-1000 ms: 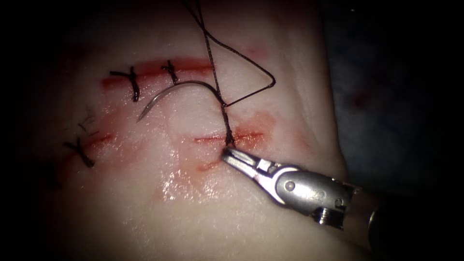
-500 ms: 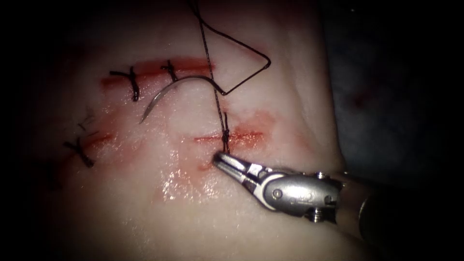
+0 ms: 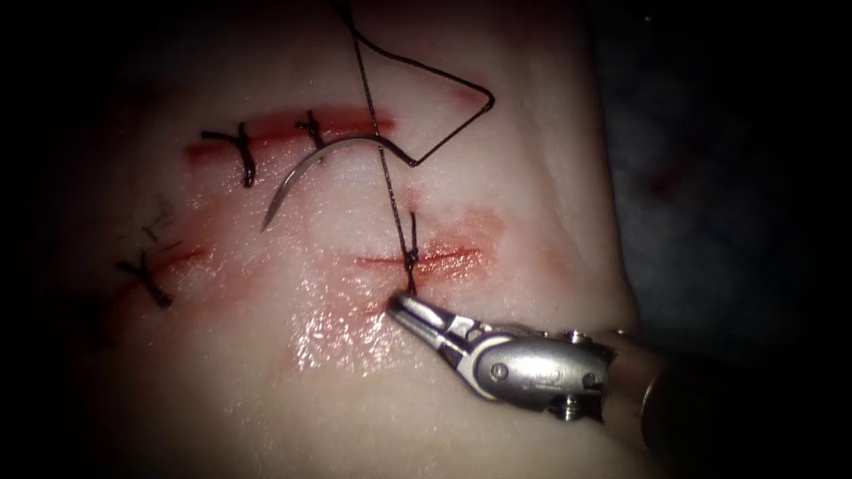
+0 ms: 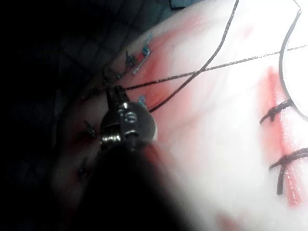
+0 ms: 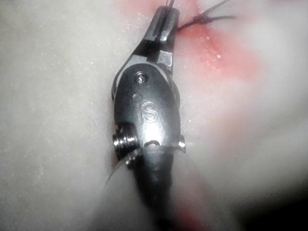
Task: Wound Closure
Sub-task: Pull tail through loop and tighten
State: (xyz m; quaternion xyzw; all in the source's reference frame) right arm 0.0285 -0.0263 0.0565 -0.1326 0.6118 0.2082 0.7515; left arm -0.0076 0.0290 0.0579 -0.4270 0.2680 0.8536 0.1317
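The right tool (image 3: 401, 308) lies on the tissue (image 3: 293, 390) just below the short cut (image 3: 448, 258), jaws shut on the short thread end under the knot (image 3: 411, 261). In the right wrist view the same jaws (image 5: 166, 20) are closed beside the knot (image 5: 202, 19). From the knot the thread (image 3: 377, 133) runs straight up, bends in a loop (image 3: 490, 102), and returns to the needle's tail. The curved needle (image 3: 324, 158) lies free on the tissue, held by neither tool, point toward the left. The left tool (image 4: 114, 91) is shut on a taut thread strand (image 4: 192, 74).
Two tied stitches (image 3: 246, 153) (image 3: 311, 129) cross the upper cut. Another stitch (image 3: 147, 277) sits on the lower-left cut. Red fluid (image 3: 355, 293) wets the tissue around the short cut. The tissue's edge drops off to dark cloth (image 3: 728, 177) on the right.
The right tool has drawn down and slightly left, away from the knot, with the short end. The long strand has straightened and the loop and needle's tail have shifted a little upward.
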